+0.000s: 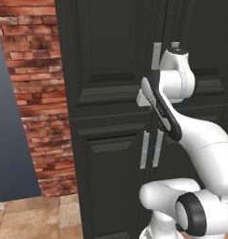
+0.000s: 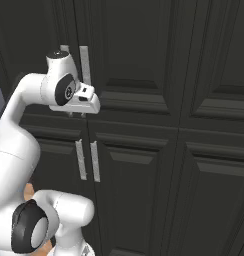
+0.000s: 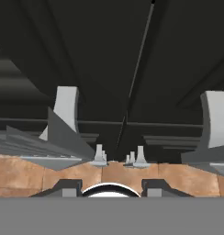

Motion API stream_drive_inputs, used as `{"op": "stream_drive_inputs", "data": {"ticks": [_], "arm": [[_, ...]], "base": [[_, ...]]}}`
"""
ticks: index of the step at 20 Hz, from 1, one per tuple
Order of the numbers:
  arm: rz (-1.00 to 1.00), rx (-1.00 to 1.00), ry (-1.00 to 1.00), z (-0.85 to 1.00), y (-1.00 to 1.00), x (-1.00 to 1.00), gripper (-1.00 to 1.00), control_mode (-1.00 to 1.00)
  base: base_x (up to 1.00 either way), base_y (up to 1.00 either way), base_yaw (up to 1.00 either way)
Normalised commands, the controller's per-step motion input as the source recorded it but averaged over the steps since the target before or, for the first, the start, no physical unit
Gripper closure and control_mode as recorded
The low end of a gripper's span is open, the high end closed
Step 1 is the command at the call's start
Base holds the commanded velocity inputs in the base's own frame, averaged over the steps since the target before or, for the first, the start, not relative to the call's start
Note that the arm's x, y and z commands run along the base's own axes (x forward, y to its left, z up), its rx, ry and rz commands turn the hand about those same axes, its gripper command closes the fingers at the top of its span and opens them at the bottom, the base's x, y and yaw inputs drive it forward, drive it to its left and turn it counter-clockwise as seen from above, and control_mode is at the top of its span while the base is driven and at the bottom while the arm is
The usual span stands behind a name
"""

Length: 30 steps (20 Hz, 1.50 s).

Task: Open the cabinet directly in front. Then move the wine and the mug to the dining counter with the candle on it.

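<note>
The tall black cabinet (image 1: 111,93) with raised-panel double doors stands directly ahead, beside a red brick wall (image 1: 36,93), and both upper doors look shut, so the opening step is in hand and, by my judgement, barely begun. The white arm reaches up to the centre seam, its hand at the lower ends of the two long vertical silver bar handles (image 2: 84,64) of the upper doors. From the hand view, looking down the door faces, the pincer (image 3: 109,186) sits between those handles with its dark tips apart and nothing between them; neither touches a bar. Next, I judge, the hand must shift sideways onto one bar, close, then pull outward. The shorter silver handles (image 2: 88,160) of the lower doors hang below.
</note>
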Motion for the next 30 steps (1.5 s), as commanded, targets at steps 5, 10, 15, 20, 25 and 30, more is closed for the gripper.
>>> {"op": "stream_drive_inputs", "data": {"ticks": [5, 10, 15, 20, 25, 30], "arm": [[0.0, 0.0, -0.04, 0.0, -0.1, 0.0, -1.0, -1.0], [-0.01, 0.02, -0.11, 0.0, -0.28, -0.04, -1.0, -1.0], [-0.01, 0.02, -0.15, 0.03, -0.24, -0.02, -1.0, -1.0], [0.0, 0.04, -0.2, 0.13, -0.24, 0.0, -1.0, -1.0], [0.0, 0.03, -0.2, 0.14, -0.17, 0.0, -1.0, -1.0], [0.0, 0.03, -0.16, 0.15, -0.11, 0.0, -1.0, -1.0]], "base": [[0.0, 0.0, 0.0], [0.0, 0.0, 0.0], [0.0, 0.0, 0.0], [0.0, 0.0, 0.0], [0.0, 0.0, 0.0], [0.0, 0.0, 0.0]]}}
